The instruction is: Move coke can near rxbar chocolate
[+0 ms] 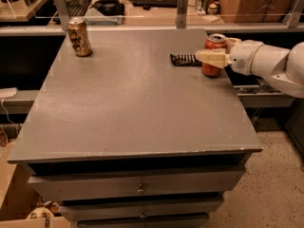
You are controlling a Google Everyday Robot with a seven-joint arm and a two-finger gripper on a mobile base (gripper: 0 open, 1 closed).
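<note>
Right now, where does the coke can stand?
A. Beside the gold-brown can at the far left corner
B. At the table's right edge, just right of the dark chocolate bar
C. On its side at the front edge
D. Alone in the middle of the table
B: the coke can stands upright at the right edge of the table, just right of the rxbar chocolate, with the claw at it.

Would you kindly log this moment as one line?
gripper at coke can | coke can upright | rxbar just left of it
</note>
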